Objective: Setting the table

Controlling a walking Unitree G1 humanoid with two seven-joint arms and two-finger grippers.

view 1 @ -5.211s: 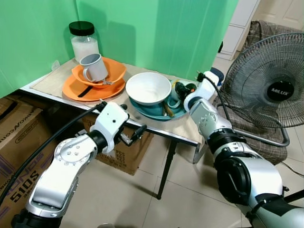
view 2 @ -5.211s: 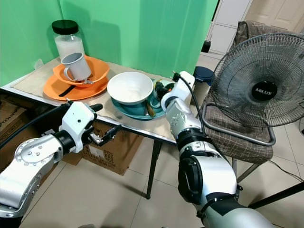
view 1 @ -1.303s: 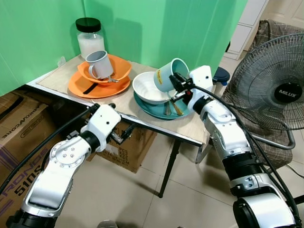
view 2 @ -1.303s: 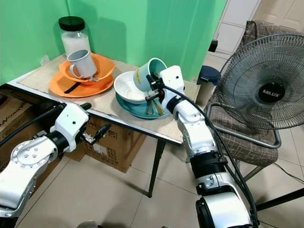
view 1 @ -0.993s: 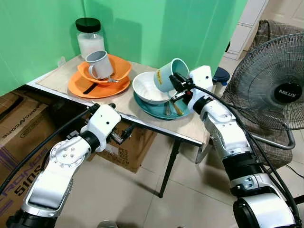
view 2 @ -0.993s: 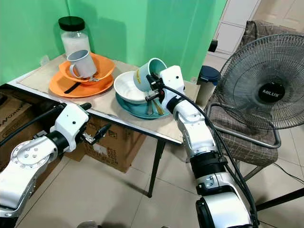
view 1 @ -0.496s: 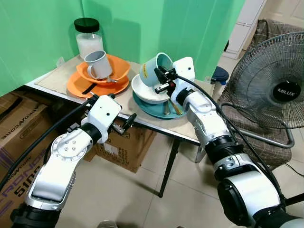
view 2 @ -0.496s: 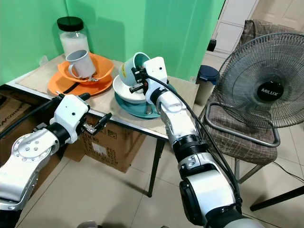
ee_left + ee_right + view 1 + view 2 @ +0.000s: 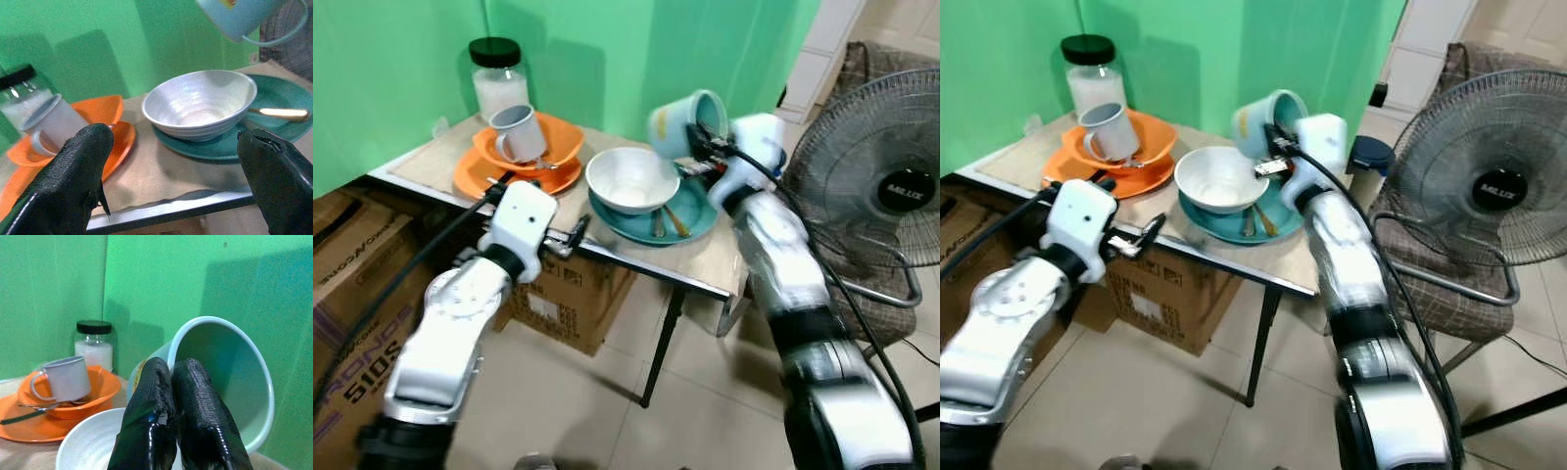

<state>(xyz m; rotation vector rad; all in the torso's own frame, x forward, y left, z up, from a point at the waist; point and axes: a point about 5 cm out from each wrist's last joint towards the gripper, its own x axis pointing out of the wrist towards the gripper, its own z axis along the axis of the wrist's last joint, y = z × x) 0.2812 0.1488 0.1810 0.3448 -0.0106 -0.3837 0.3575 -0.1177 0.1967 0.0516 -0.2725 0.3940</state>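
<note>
My right gripper (image 9: 701, 150) is shut on the rim of a teal mug (image 9: 683, 121) and holds it tilted in the air, above the far right side of a teal plate (image 9: 697, 211). A white bowl (image 9: 631, 180) and a spoon (image 9: 674, 219) rest on that plate. In the right wrist view the two fingers (image 9: 159, 421) pinch the teal mug's (image 9: 234, 382) wall. My left gripper (image 9: 574, 235) is open at the table's front edge, facing the white bowl (image 9: 200, 103).
At the back left, a grey mug (image 9: 517, 131) lies in an orange bowl on an orange plate (image 9: 470, 176), with a black-lidded jar (image 9: 498, 76) behind it. A standing fan (image 9: 886, 181) and a chair are close on the right. Cardboard boxes (image 9: 352, 294) sit under the table.
The right gripper has carried the teal mug up and to the right, off the white bowl. The left gripper has risen slightly toward the table edge.
</note>
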